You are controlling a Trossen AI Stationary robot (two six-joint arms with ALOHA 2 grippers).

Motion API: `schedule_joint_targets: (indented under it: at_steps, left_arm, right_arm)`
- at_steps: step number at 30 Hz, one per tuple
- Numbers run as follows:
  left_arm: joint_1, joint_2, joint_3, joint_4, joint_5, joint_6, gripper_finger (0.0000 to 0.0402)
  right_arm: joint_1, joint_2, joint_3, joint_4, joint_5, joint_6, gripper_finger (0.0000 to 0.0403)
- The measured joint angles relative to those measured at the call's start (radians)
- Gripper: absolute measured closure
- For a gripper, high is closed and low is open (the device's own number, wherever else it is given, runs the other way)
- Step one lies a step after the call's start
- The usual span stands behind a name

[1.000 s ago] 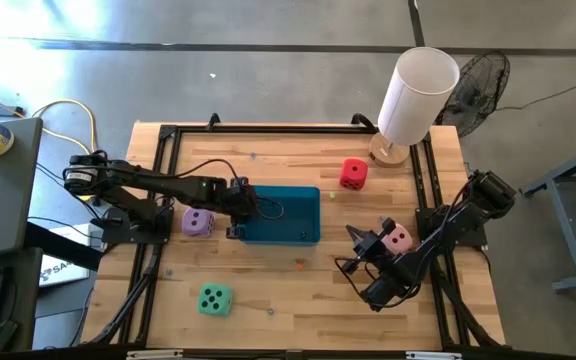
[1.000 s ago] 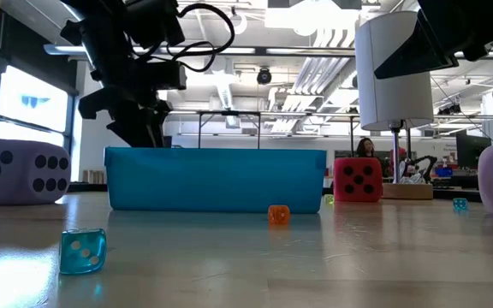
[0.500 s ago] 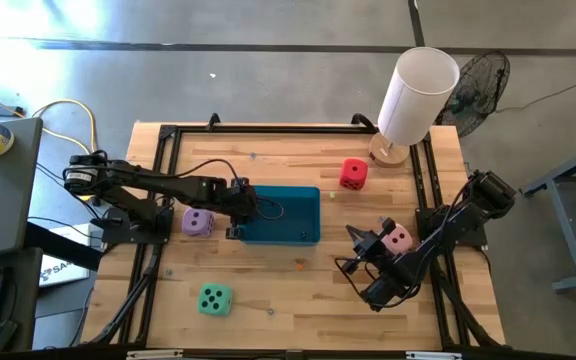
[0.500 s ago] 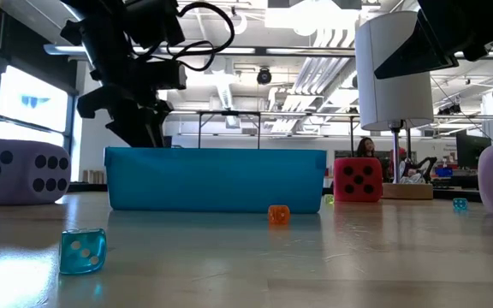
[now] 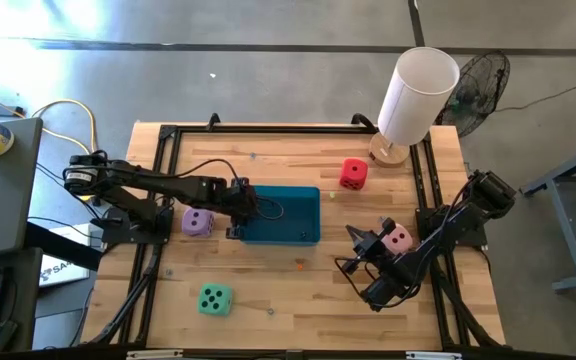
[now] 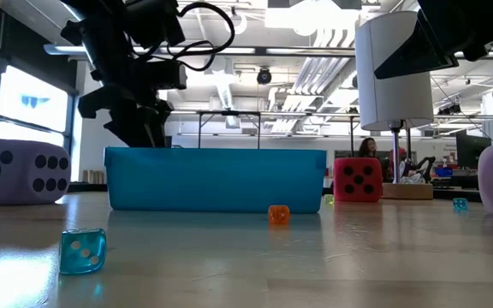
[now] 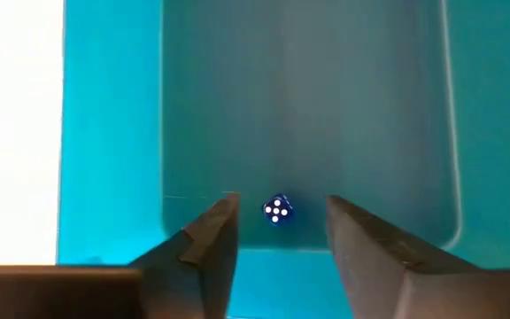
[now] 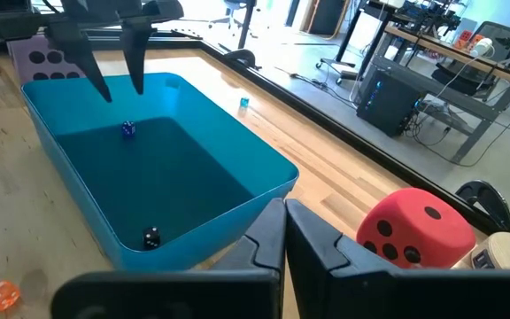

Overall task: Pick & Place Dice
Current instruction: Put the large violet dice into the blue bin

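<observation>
The teal tray (image 5: 286, 215) lies near the middle of the wooden tabletop (image 5: 278, 290). The left gripper (image 7: 277, 232) hangs over the tray's left end, and its fingers (image 7: 211, 244) stand apart with nothing between them; a small blue die (image 7: 278, 211) lies on the tray floor just beyond the fingertips. A small black die (image 8: 151, 237) lies in the tray at the opposite end. The lilac die (image 5: 198, 222) rests on the tabletop just left of the tray, close to the left arm. The red die (image 5: 353, 174) sits to the right of the tray, toward the far side and near a white cylinder (image 5: 415, 97). The pink die (image 5: 398, 239) is right of the tray, just beside the right gripper (image 8: 285, 232), whose fingers are pressed together and hold nothing. The mint green die (image 5: 215, 299) is in front of the tray, toward the left, well apart from it. A tiny orange die (image 6: 278, 214) lies just in front of the tray, and a small clear blue die (image 6: 83, 250) lies nearer to the low camera.
</observation>
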Motion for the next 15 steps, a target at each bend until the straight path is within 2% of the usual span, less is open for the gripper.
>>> schedule_joint_targets:
  at_steps: [11, 15]
  left_arm:
    - [-0.023, 0.000, 0.000, 0.000, -0.015, 0.000, 0.0061]
    - [-0.026, 0.000, 0.000, 0.000, -0.018, 0.003, 0.0014]
  right_arm:
    - [0.000, 0.000, 0.000, -0.001, 0.000, 0.000, 0.0401]
    - [0.000, 0.000, 0.000, -0.001, 0.000, 0.000, 0.0401]
